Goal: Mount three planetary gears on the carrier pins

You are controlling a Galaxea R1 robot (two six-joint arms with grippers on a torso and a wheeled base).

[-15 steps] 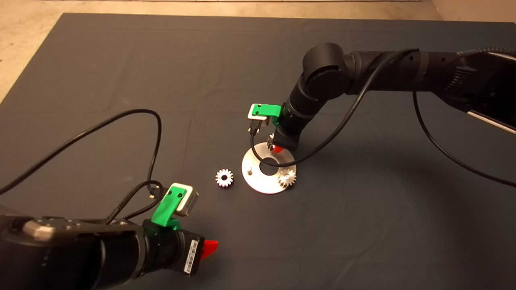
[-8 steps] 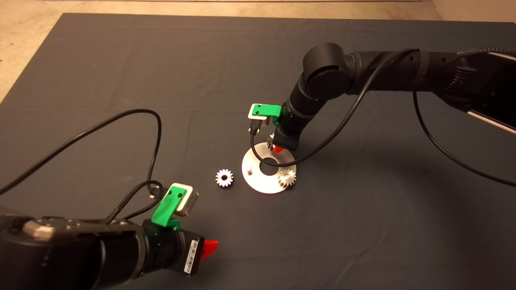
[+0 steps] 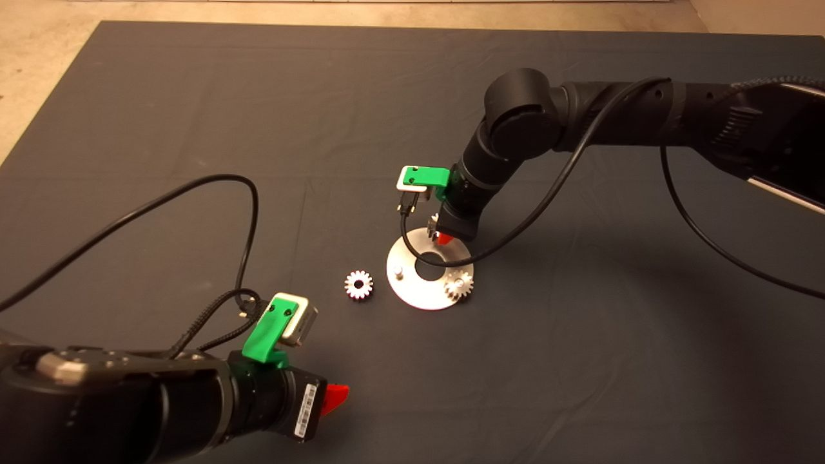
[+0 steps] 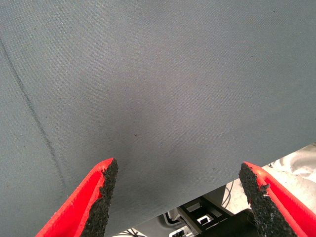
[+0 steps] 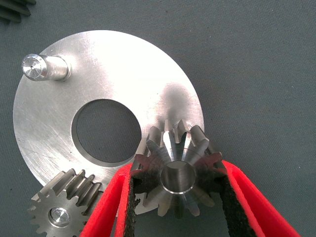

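My right gripper (image 3: 442, 236) hangs over the far rim of the shiny carrier disc (image 3: 412, 291) and is shut on a planetary gear (image 5: 178, 171), pinched between its black pads just above the disc (image 5: 108, 64). A second gear (image 3: 459, 284) sits on a pin at the disc's right side, also seen as the gear (image 5: 58, 207). One bare pin (image 3: 399, 272) stands on the disc's left, the same pin (image 5: 41, 67). A third gear (image 3: 358, 284) lies flat on the mat left of the disc. My left gripper (image 4: 180, 190) is open over bare mat at the lower left.
A black cable (image 3: 193, 187) loops across the mat on the left. The right arm's cable (image 3: 451, 259) drapes across the disc's centre hole. Past the mat's near edge, the left wrist view shows floor and dark equipment (image 4: 207, 217).
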